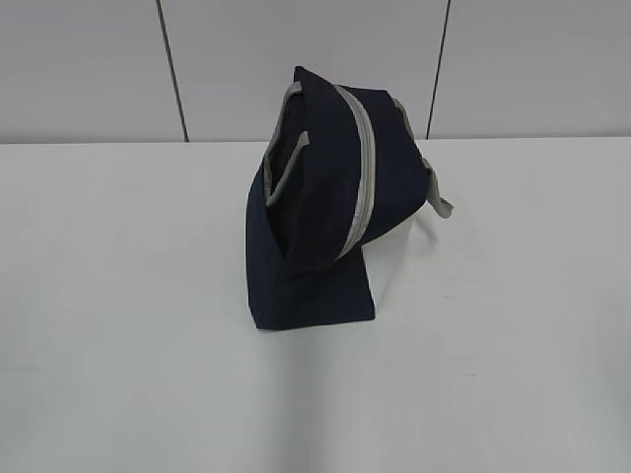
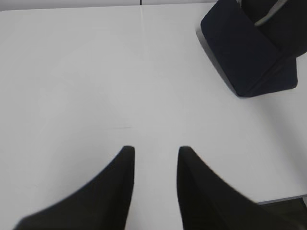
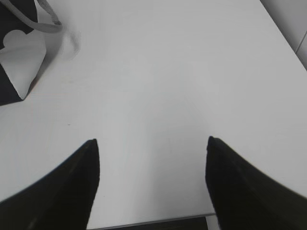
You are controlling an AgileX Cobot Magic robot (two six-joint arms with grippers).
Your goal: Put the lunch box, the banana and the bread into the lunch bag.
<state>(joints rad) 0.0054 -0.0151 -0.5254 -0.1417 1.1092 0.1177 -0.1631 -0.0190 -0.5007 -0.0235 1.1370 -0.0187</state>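
The dark navy lunch bag (image 1: 320,202) stands in the middle of the white table, its grey zipper (image 1: 365,168) running over the top and looking closed. It also shows at the top right of the left wrist view (image 2: 254,52) and at the top left of the right wrist view (image 3: 17,57), where its white side panel faces me. My left gripper (image 2: 156,151) is open and empty over bare table, left of the bag. My right gripper (image 3: 152,143) is wide open and empty over bare table, right of the bag. The lunch box, banana and bread are out of view. Neither gripper shows in the exterior view.
A grey strap handle (image 1: 439,197) hangs off the bag's right side and another loops on its left (image 1: 281,163). The white table (image 1: 118,325) spreads round the bag; its near edge shows in the right wrist view (image 3: 153,221). A panelled wall (image 1: 296,39) stands behind.
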